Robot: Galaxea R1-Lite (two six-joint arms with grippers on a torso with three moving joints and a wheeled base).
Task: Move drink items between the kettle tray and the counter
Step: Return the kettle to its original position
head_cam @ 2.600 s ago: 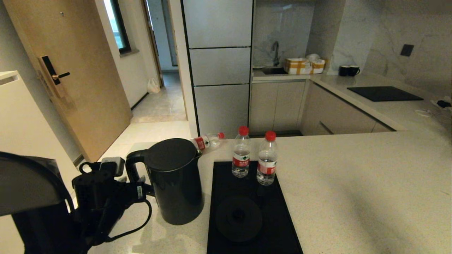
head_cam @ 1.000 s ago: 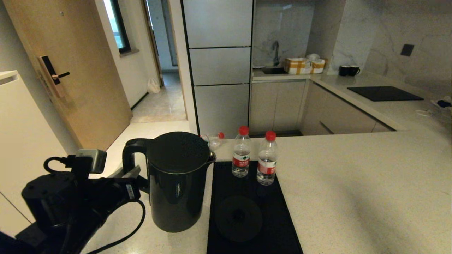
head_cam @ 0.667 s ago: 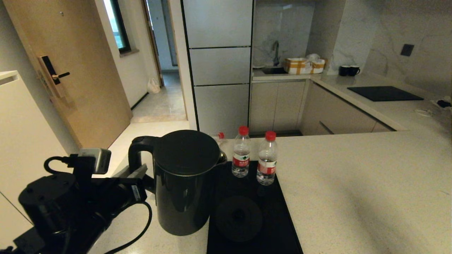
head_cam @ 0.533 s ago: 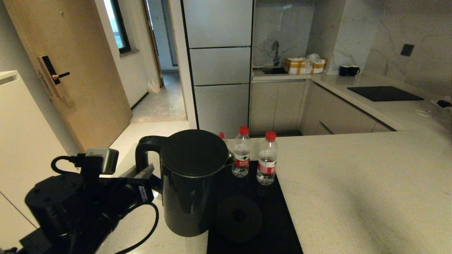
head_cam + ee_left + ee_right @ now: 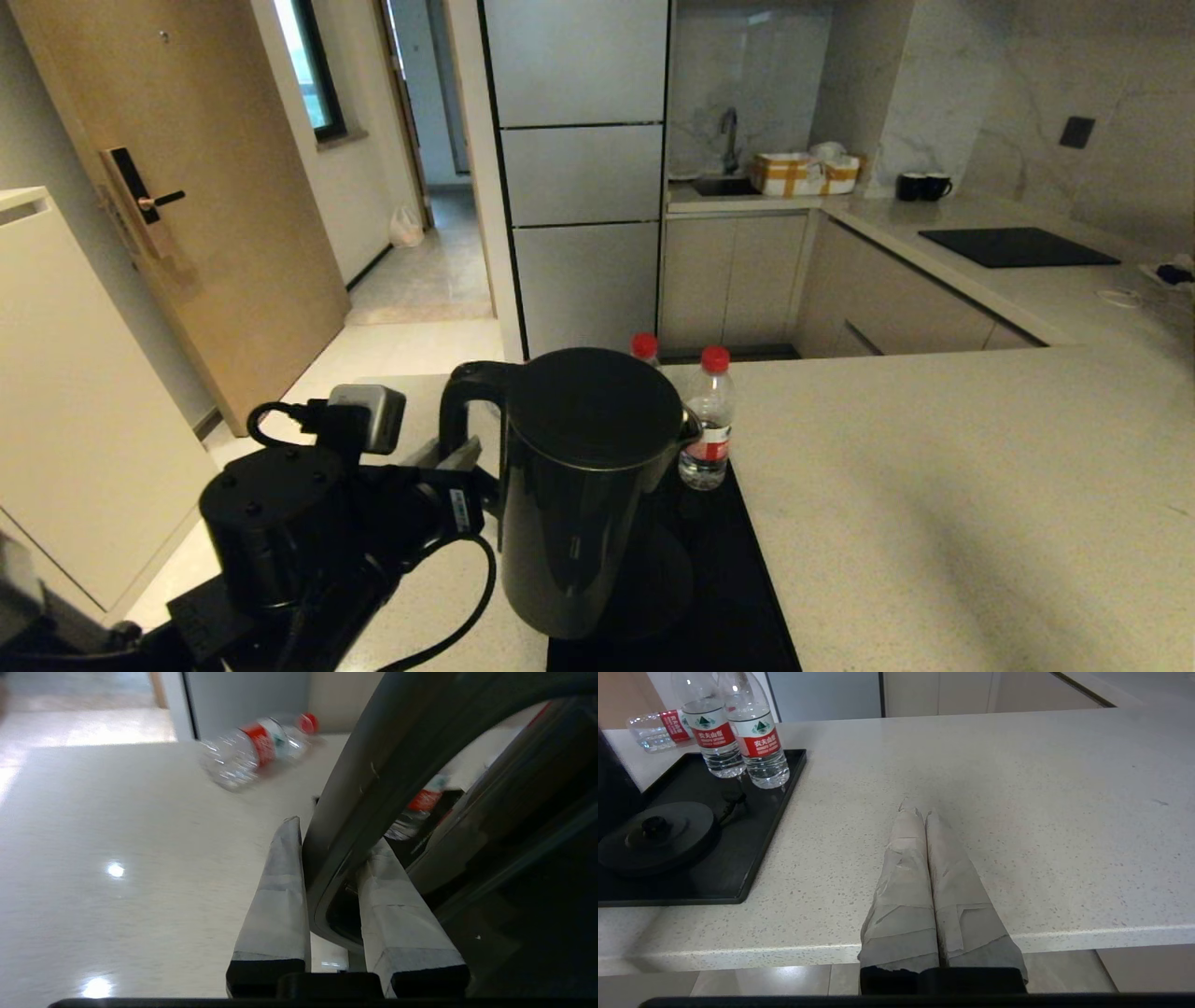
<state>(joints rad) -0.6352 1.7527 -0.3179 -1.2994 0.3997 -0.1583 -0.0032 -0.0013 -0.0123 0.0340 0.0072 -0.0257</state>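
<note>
My left gripper (image 5: 462, 459) is shut on the loop handle of the glossy black kettle (image 5: 588, 485). The kettle hangs upright over the left part of the black kettle tray (image 5: 747, 597), covering part of the round base disc (image 5: 658, 835). In the left wrist view the fingers (image 5: 280, 891) pinch the handle (image 5: 355, 788). Two upright red-capped water bottles stand at the tray's far end: one (image 5: 707, 429) is in plain sight, the other (image 5: 643, 346) shows only its cap behind the kettle. A third bottle (image 5: 254, 749) lies on its side on the counter (image 5: 934, 485). My right gripper (image 5: 920, 809) is shut and empty at the counter's near edge.
A black cooktop panel (image 5: 1018, 247) and two dark mugs (image 5: 922, 187) are on the far counter run at the right. Boxes (image 5: 803, 175) sit by the sink. The counter ends at the left, with floor and a wooden door (image 5: 187, 205) beyond.
My left gripper has carried the kettle to the right, from the counter beside the tray to over the tray's left part, where it now hides one bottle. The right gripper has not moved.
</note>
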